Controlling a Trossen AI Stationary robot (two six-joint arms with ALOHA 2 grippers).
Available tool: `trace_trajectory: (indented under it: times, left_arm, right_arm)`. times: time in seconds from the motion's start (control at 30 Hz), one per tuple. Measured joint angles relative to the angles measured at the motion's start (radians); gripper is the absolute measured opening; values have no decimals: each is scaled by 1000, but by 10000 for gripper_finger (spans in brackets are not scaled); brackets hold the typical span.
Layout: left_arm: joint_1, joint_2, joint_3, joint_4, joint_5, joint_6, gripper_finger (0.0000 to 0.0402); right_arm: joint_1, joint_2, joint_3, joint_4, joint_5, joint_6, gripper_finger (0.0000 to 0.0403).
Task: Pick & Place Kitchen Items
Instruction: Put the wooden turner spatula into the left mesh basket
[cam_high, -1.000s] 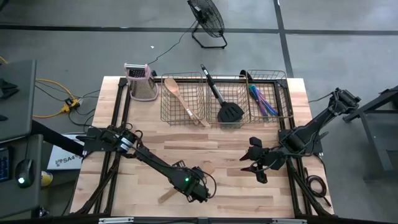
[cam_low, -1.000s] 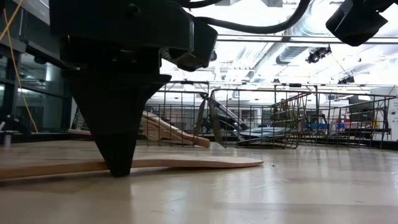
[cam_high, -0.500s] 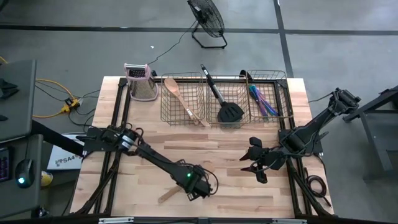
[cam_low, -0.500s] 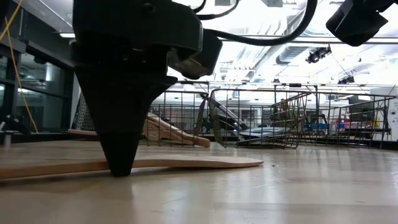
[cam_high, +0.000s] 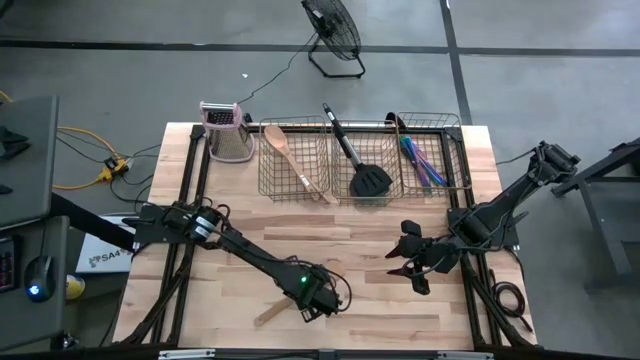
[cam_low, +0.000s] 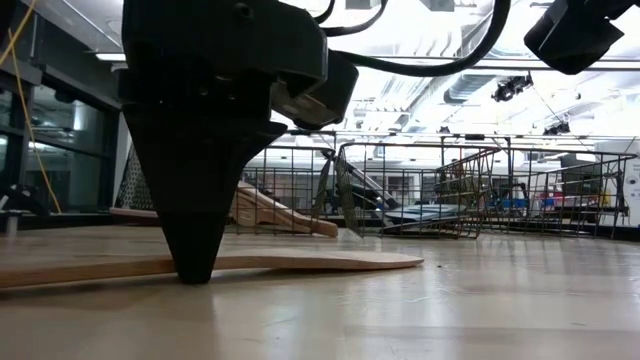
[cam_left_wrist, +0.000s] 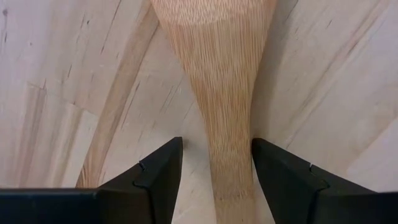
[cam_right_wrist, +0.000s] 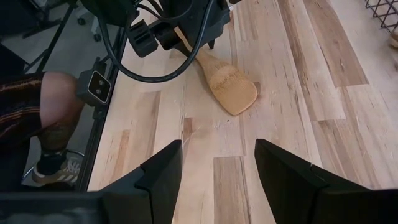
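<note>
Since one second ago the left gripper (cam_high: 318, 300) has shifted a little toward the right along the wooden spatula (cam_high: 290, 297) and is now low over it near the front of the table (cam_high: 360, 245); the right arm has not moved. No brand or readable writing shows on any tool; a white box under the table's left edge carries print too small to read.

Going left to right in the high view: a box grater (cam_high: 228, 131) stands at the back left corner. Beside it, three wire baskets (cam_high: 363, 160) stand in a row: the first holds a wooden spoon (cam_high: 292, 158), the second a black spatula (cam_high: 358, 160), the third blue-purple cutlery (cam_high: 423, 163). The right gripper (cam_high: 405, 262) waits above the table's right part, with its fingers spread and holding nothing.

The left wrist view shows what the high view hides: the two dark fingers (cam_left_wrist: 158, 177) stand apart on both sides of the spatula's handle, not yet pressing it. The low view shows the spatula lying flat on the table with the gripper's tip down at it. The right wrist view shows the spatula's broad blade (cam_right_wrist: 231, 89) free on the wood, and a person's leg beside the table.
</note>
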Motion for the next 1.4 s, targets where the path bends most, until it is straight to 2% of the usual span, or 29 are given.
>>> trace_trajectory:
  times: [0.37, 0.53, 0.73, 1.17, 1.4]
  left_arm:
    - [0, 0, 0, 4, 1, -3, 198]
    - [0, -3, -47, 42, 16, -19, 195]
    - [0, -10, -130, 107, 42, -38, 154]
    - [0, -10, -134, 104, 39, -49, 84]
    - [0, -10, -134, 103, 37, -49, 83]
  right_arm:
    - [0, 0, 0, 0, 0, 3, 195]
    - [0, 0, 0, 0, 0, 3, 195]
    - [0, 0, 0, 0, 0, 3, 195]
    - [0, 0, 0, 0, 0, 3, 195]
    - [0, 0, 0, 0, 0, 3, 195]
